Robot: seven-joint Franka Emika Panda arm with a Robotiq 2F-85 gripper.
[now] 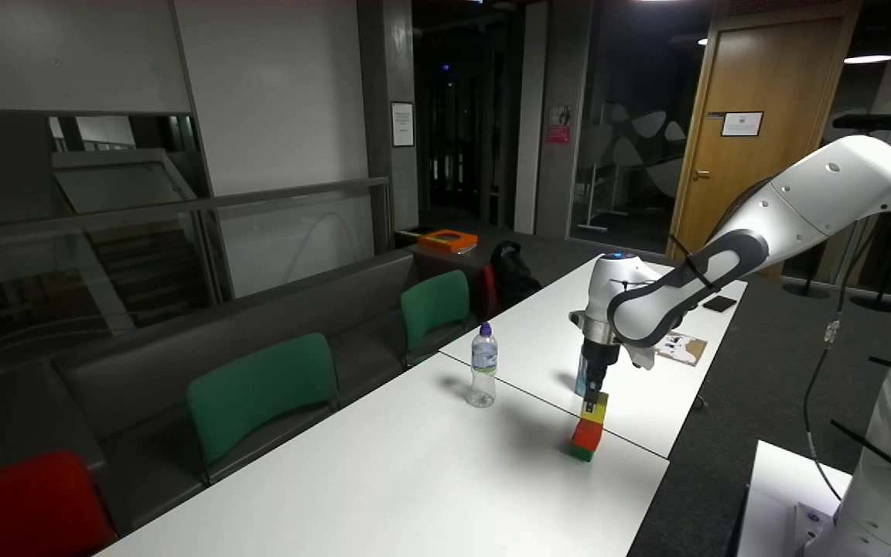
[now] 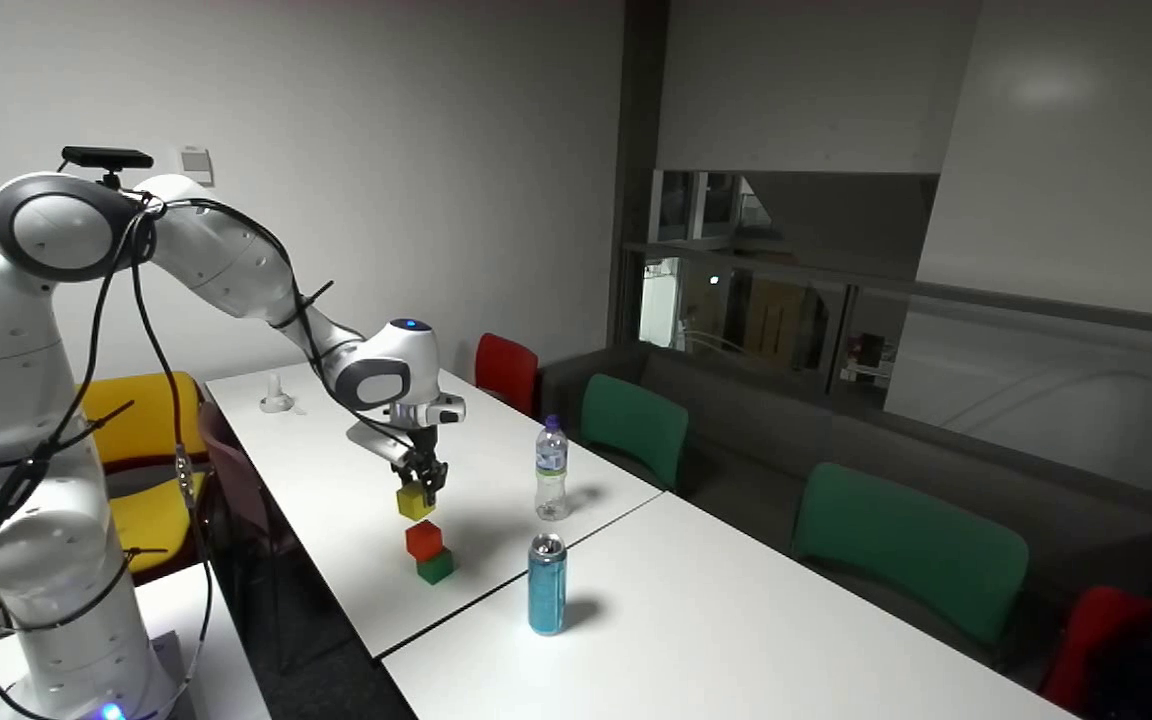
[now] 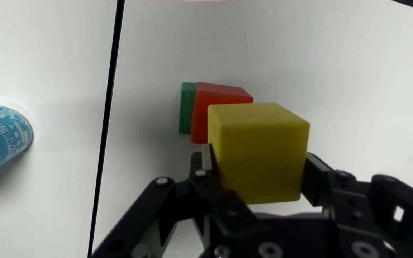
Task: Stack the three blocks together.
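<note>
Wrist view: the claw is clamped on the yellow block, with a finger against each of two opposite sides. The block is a plain cube with softly rounded edges; the face nearest the camera is a deep mustard, the narrower face beyond it slightly lighter. It is held above the red block, hiding much of it from this camera; in an exterior view the yellow block appears clear of the red.

The red block rests on the green block. Its near face is bright orange-red, its far face a duller crimson. The pair is out of line: a strip of the green block shows along the side toward the blue can. The green block, darkest of the three, stands on the white surface.

A dark seam crosses the surface between blocks and can, which is upright in an exterior view. The clear bottle, purple-capped and upright, stands on the blocks' side of the seam, well apart from them. Green chairs and a dark grey sofa line one edge.
</note>
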